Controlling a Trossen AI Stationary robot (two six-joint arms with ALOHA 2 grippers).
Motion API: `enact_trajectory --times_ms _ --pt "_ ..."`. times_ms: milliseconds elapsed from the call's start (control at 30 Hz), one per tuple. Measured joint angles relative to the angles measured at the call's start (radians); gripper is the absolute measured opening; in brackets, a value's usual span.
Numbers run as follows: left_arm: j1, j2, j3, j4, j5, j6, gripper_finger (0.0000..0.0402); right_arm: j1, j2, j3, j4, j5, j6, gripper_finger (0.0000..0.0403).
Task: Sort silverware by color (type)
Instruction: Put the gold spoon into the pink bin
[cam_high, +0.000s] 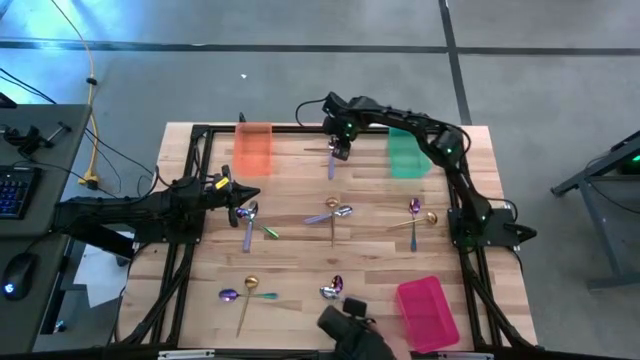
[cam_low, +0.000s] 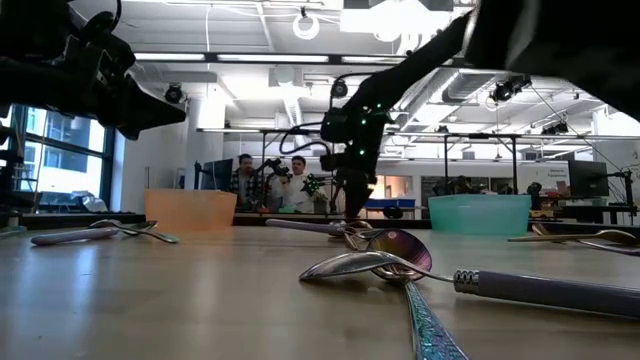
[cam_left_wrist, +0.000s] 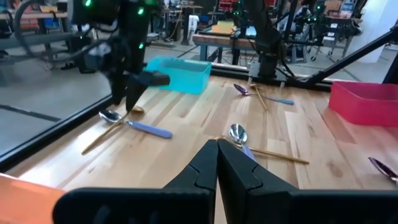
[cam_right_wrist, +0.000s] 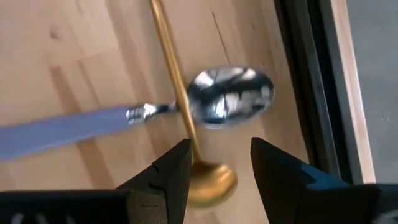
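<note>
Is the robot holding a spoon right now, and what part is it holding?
No. The right tool is open, hovering over a gold spoon crossed over a lavender-handled spoon. The left tool is shut on nothing.

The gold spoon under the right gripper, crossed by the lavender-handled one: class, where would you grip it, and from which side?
Probably the gold spoon by its thin handle just behind the bowl, from straight above. It lies flat, and the open right gripper already straddles that stretch, clear of the lavender-handled spoon.

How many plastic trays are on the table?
3: an orange tray at the far left, a green tray at the far right, a pink tray at the near right corner.
</note>
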Motion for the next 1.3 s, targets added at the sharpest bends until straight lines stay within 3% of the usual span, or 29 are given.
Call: enact_trajectory --times_ms 233,533,667,833,1033,1167,1300 --pt "0.0 0.0 0.0 0.012 0.0 0.003 0.0 -0.002 0.054 0.069 -0.046 -0.011 -0.023 0.0144" --pt "0.0 0.0 0.0 0.014 0.0 0.045 0.0 -0.004 0.055 0.069 -0.132 -0.013 0.005 0.0092" --pt "0.0 0.0 0.0 0.014 0.0 0.051 0.0 -0.004 0.06 0.094 -0.144 -0.009 0.007 0.0099" --pt "0.0 0.0 0.0 0.013 0.0 0.058 0.0 -0.004 0.062 0.153 -0.214 -0.002 0.013 0.0135" --pt "0.0 0.0 0.0 0.013 0.001 0.075 0.0 -0.004 0.062 0.119 -0.204 -0.007 -0.022 0.0172" --pt "0.0 0.0 0.0 0.012 0.001 0.068 0.0 -0.004 0.062 0.069 -0.17 -0.017 -0.029 0.0167" --pt "0.0 0.0 0.0 0.012 0.002 0.063 0.0 -0.004 0.057 0.05 -0.158 -0.014 -0.016 0.0131"
